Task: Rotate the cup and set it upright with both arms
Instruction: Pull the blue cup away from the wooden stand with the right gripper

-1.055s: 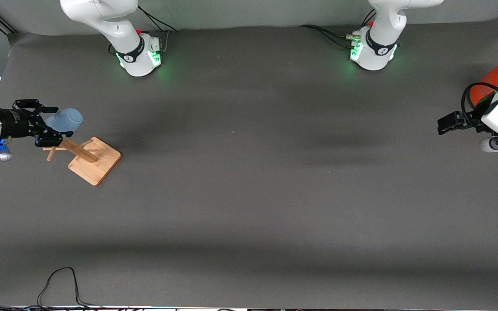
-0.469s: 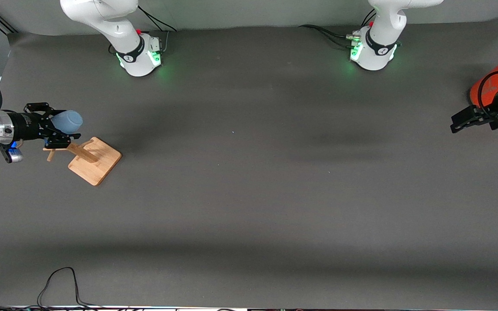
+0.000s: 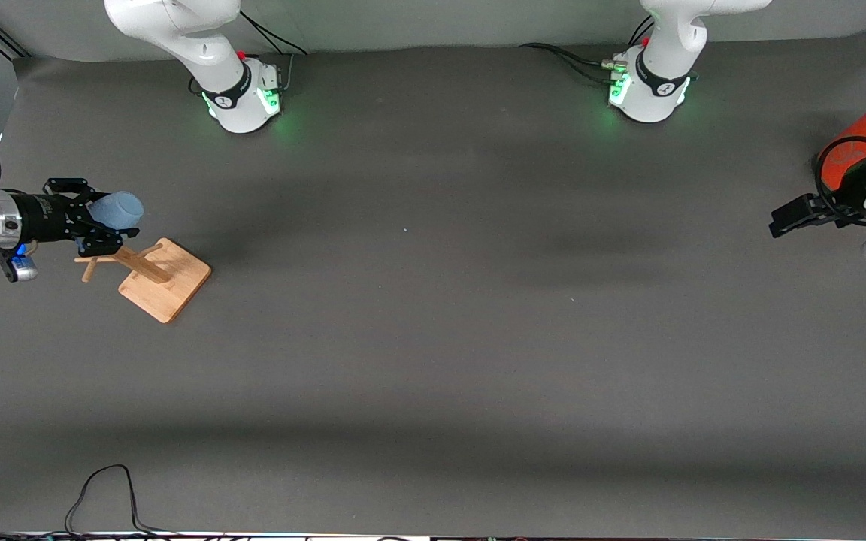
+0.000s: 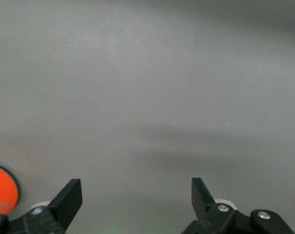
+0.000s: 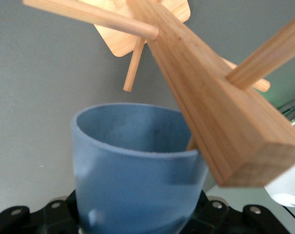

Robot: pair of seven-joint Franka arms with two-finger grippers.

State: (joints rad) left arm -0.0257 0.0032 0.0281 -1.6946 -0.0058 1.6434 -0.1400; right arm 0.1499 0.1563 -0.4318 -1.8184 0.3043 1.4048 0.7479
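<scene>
Right hand is closed on the cup, near the bench edge at the right arm's end. It holds the light-blue cup sideways in the air, beside the post near the top of the wooden rack. In the right wrist view the cup sits between the black fingers, and a peg of the rack seems to go into its open mouth, though I cannot tell if they touch.

Going by size: the grey bench carries everything. The two white arms stand on green-lit bases along its edge farthest from the front camera. The orange container stands at the edge at the left arm's end. The rack has a flat square base and a leaning post with pegs.

Left hand hangs over the bench just beside the orange container, its fingers spread wide and holding nothing.
</scene>
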